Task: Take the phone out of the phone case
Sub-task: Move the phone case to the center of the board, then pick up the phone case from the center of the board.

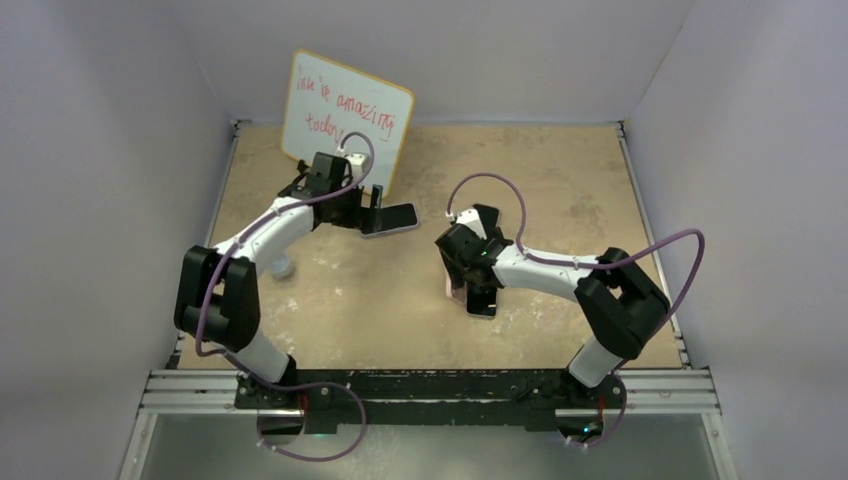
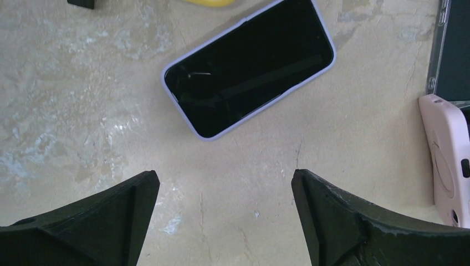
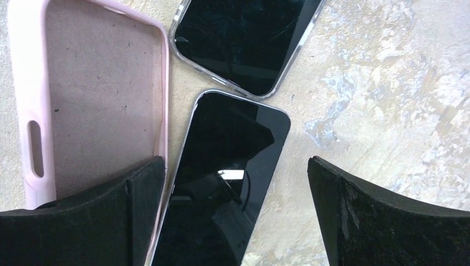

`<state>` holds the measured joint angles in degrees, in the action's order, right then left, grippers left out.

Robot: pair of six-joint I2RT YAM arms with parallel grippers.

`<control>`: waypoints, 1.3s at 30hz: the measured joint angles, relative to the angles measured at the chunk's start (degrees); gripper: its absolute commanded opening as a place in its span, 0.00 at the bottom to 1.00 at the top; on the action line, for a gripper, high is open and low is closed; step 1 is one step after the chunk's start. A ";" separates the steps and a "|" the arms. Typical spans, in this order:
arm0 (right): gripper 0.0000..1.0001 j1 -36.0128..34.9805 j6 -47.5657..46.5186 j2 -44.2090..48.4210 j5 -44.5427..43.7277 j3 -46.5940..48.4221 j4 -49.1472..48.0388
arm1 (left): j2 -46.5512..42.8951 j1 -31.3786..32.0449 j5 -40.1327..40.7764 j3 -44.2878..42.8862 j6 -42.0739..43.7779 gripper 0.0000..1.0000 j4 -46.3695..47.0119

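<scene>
A phone in a lavender phone case (image 2: 249,69) lies screen up on the table, just ahead of my left gripper (image 2: 226,183), which hovers open and empty short of it. From above, that phone (image 1: 392,220) sits beside the left gripper (image 1: 373,210). My right gripper (image 3: 235,166) is open over a bare black phone (image 3: 221,183). Its left finger stands over the edge of an empty pink case (image 3: 94,94) lying inside up. Another phone in a clear case (image 3: 244,39) lies just beyond. The top view shows the bare phone (image 1: 482,300) under the right gripper (image 1: 468,272).
A whiteboard with red writing (image 1: 345,115) leans at the back behind the left arm. A small white round object (image 1: 282,266) lies by the left arm's elbow. The pink case (image 2: 449,155) and the clear-cased phone (image 2: 451,50) show at the left wrist view's right edge. Walls enclose the table.
</scene>
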<state>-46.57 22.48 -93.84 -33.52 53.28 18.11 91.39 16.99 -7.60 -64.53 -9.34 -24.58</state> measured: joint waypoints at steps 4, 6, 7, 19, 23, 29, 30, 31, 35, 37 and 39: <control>0.99 -0.02 -0.07 0.00 -1.11 1.14 2.38 | 2.14 0.83 1.49 -3.08 1.64 0.98 -0.57; 0.99 -0.13 -0.50 0.31 -0.94 1.62 3.06 | 3.72 1.01 2.16 -4.63 2.78 0.98 -0.50; 0.99 -0.31 -0.74 0.74 -0.24 1.64 3.02 | 4.39 1.03 2.36 -5.05 3.17 0.98 -0.42; 0.83 -1.31 -0.68 11.56 16.72 1.62 -4.87 | 10.91 1.03 1.79 -6.88 6.62 0.98 -1.14; 0.70 -2.01 2.05 8.52 19.26 1.09 -5.62 | 9.18 1.03 1.86 -6.82 6.56 0.98 -1.14; 0.53 -0.28 4.17 4.39 19.58 -0.52 -5.20 | 4.39 1.03 2.10 -4.85 6.54 0.98 0.20; 0.51 0.07 4.31 3.67 19.47 -0.52 -5.14 | 3.82 1.03 2.12 -4.44 6.51 0.98 0.31; 0.49 0.33 4.33 2.95 19.37 -0.52 -5.03 | 3.39 1.03 2.10 -4.04 6.51 0.98 0.42; 0.39 0.48 4.48 1.18 18.43 -0.46 -4.70 | 2.93 1.03 2.08 -3.34 6.43 0.98 0.66; 0.37 0.68 4.52 0.74 17.81 -0.22 -4.48 | 2.75 1.03 2.05 -3.13 6.40 0.98 0.68; 0.36 0.98 4.50 0.15 17.46 0.55 -4.26 | 2.54 1.03 2.03 -3.06 6.40 0.98 0.76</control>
<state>-45.58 26.98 -93.69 -16.05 53.82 13.85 93.93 18.02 -5.56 -67.59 -2.94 -23.81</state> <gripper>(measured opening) 0.379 0.977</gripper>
